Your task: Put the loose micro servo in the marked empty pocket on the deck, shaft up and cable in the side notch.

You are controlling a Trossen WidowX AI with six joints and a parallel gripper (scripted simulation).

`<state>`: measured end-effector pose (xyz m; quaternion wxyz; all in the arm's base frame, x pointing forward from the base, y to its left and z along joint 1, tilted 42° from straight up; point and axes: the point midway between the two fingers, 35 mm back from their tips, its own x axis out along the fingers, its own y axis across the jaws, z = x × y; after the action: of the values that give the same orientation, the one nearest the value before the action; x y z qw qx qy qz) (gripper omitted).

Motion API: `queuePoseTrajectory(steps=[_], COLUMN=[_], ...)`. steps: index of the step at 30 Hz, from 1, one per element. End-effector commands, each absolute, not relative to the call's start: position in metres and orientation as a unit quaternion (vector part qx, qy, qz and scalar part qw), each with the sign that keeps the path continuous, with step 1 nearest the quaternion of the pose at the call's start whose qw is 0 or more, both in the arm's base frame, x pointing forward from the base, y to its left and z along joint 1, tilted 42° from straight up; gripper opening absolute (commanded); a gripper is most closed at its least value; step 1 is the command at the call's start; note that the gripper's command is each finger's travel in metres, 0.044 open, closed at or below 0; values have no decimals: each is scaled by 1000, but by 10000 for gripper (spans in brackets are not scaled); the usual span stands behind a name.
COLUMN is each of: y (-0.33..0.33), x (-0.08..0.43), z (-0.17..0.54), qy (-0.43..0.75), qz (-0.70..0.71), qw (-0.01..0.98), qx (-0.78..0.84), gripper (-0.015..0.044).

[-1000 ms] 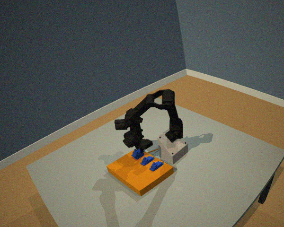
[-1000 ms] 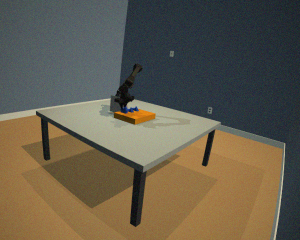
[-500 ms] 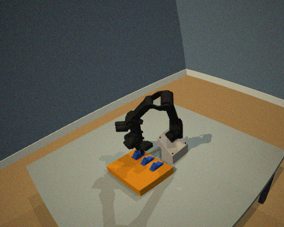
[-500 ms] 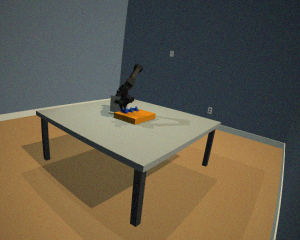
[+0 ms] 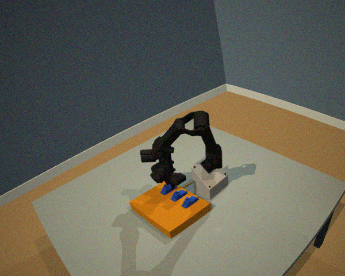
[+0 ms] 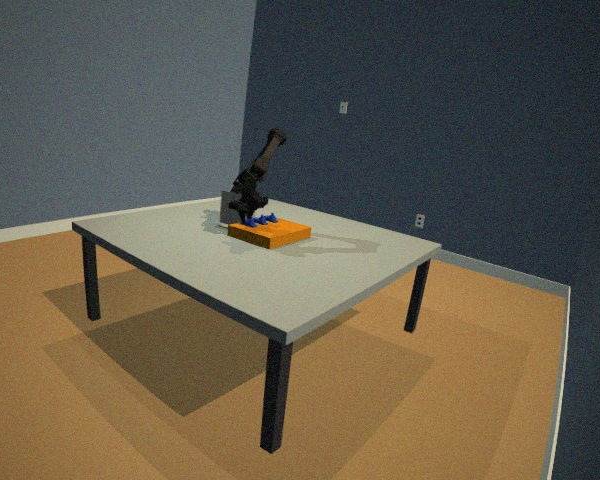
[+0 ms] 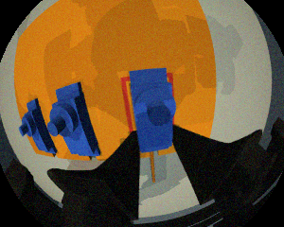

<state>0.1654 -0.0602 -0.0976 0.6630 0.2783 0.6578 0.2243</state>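
The loose blue micro servo point(image 5: 167, 189) point(image 6: 250, 222) point(image 7: 153, 142) is between the fingers of my gripper point(image 5: 171, 184) point(image 7: 153, 131), which is shut on it. It is at the marked pocket, low over or in it, output shaft up. The red pocket outline point(image 7: 127, 104) shows along its left side and at its upper right corner in the wrist view. The servo covers the pocket opening, and whether its ears lie flat cannot be told. Its thin orange-brown cable point(image 5: 188, 184) point(image 7: 152, 167) runs off the deck's edge toward the arm base; the side notch is not clearly visible.
The orange deck point(image 5: 167, 219) point(image 6: 290, 230) point(image 7: 109, 28) lies on the grey table point(image 5: 256, 219) point(image 6: 290, 289). Two more blue servos point(image 5: 178, 195) point(image 5: 189, 202) point(image 7: 73, 120) point(image 7: 37, 128) sit in a row beside the held one. The pale arm base point(image 5: 217, 185) stands close behind the deck.
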Motion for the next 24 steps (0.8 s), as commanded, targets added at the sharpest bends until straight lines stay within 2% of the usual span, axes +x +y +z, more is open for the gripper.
queuePoseTrajectory(steps=[1, 4, 19, 24], y=[-60, -60, -81, -93], x=[165, 165, 162, 183], z=[-98, -98, -69, -66], qy=[657, 657, 658, 657], qz=[223, 223, 222, 221], qw=[663, 663, 663, 663], qx=[280, 280, 280, 282], gripper=[105, 184, 187, 319])
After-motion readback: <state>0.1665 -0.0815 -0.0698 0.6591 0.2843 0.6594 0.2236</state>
